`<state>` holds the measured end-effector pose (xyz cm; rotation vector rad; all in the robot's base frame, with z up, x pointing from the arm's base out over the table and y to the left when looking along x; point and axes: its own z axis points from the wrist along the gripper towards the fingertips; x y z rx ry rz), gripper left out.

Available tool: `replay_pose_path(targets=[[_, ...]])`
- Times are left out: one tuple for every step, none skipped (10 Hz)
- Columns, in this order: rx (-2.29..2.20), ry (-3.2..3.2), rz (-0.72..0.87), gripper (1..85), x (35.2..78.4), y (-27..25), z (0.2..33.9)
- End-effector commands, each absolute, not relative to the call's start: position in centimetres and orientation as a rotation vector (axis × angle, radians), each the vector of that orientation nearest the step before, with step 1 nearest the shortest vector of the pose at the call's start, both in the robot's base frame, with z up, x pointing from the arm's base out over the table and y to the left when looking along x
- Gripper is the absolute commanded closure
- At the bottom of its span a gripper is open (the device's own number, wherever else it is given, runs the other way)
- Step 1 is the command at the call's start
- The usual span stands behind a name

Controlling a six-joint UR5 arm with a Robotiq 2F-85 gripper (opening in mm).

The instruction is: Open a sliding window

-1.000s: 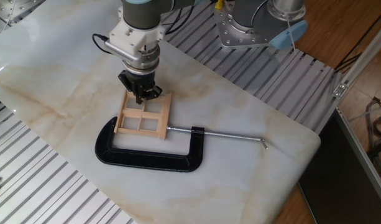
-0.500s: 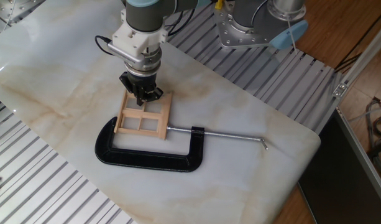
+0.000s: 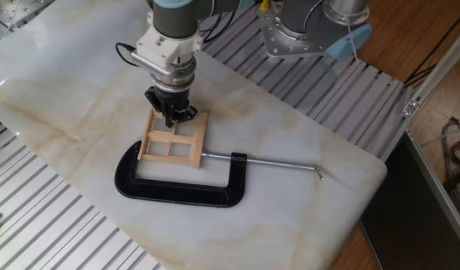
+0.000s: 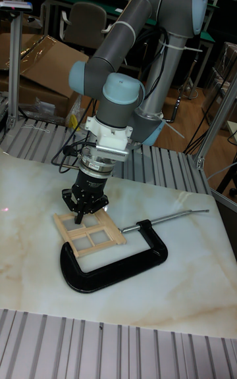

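Barely anything has shifted since the earlier frames: we see the wrist nudge slightly down between the oldest frame and the half-second one, then hold; window and clamp sit where they were.

We place the sliding window point(image 3: 173, 139) flat on the marble surface point(image 3: 290, 210), held between the ends of the black C-clamp point(image 3: 177, 187), whose screw rod point(image 3: 278, 162) runs off to the right. The gripper point(image 3: 172, 114) is down at the window's far edge, tips at or in the upper part of the frame. The jaws are closed; the black tips merge into one dark mass in both views.

Step in hand, as we judge it: engaging the sash so it can slide. To do it well we'd keep the tips low against the movable bar, push straight along the frame's track, not downward, and go slowly so the clamp's hold isn't overcome and the frame doesn't skew.

Hard to make out: which part is the sliding sash and which the fixed frame, the slide direction, and whether the tips actually touch wood. The gripper body hides the top rail in the fixed view; the tall view is well lit there.
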<state>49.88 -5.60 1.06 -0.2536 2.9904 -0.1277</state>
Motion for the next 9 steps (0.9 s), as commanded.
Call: replay_pose_path(targets=[[-0.232,2.990,-0.102,85.0,49.9,-5.3,1.2],[-0.227,2.992,-0.097,85.0,49.8,-5.1,1.1],[-0.220,2.991,-0.097,85.0,49.7,-4.9,1.1],[-0.211,2.986,-0.097,85.0,49.7,-4.6,1.0],[-0.209,2.985,-0.096,85.0,49.6,-4.5,1.0],[-0.209,2.990,-0.092,85.0,49.4,-4.4,1.1],[-0.209,2.994,-0.091,85.0,49.2,-4.4,1.3],[-0.209,2.997,-0.093,85.0,49.0,-4.5,1.4],[-0.202,2.998,-0.091,85.0,48.9,-4.3,1.4]])
